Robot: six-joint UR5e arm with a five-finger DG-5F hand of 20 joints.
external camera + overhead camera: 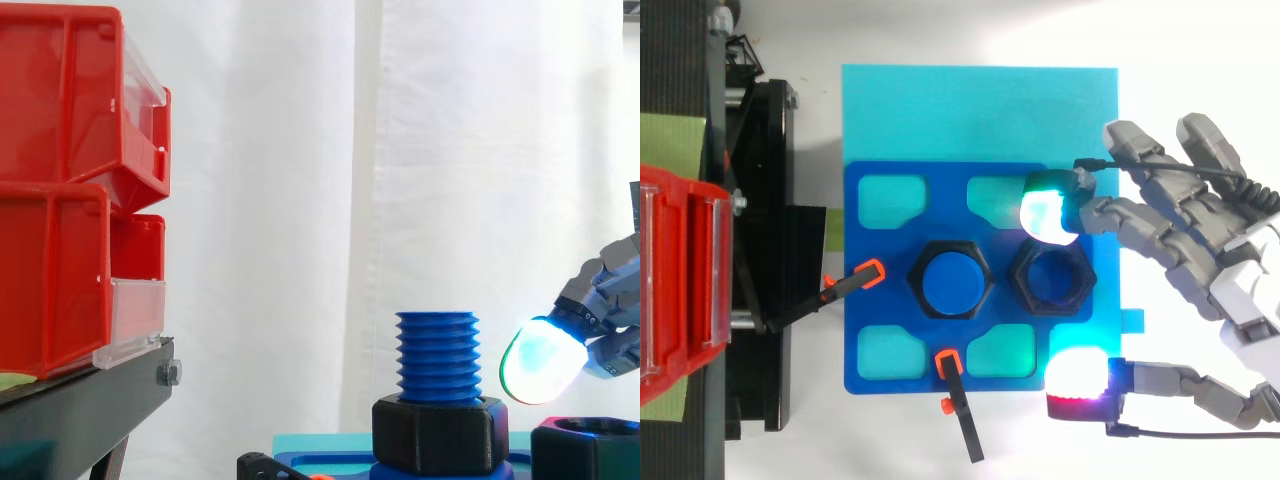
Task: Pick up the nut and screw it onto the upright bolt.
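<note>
A blue threaded bolt (pixel 437 355) stands upright on a blue fixture plate (pixel 870 330), with one black nut (pixel 437 432) sitting low around its base. Just right of the bolt, a second black hex nut (pixel 1053 278) lies loose on the plate. My hand (pixel 1225 285) reaches in from the right and is open, its fingers spread. One glowing fingertip (pixel 1048 215) hovers beyond the loose nut's far edge, and the thumb tip (pixel 1078 385) glows off the plate's near right corner. In the side view that fingertip (pixel 543 360) hangs above the loose nut (pixel 585 450), clear of it.
Stacked red bins (pixel 70 190) on a black stand (pixel 80 400) rise at the left. Two black clamps with orange tips (pixel 870 272) (pixel 948 360) hold the plate, which rests on a cyan sheet (pixel 980 110). A white curtain hangs behind.
</note>
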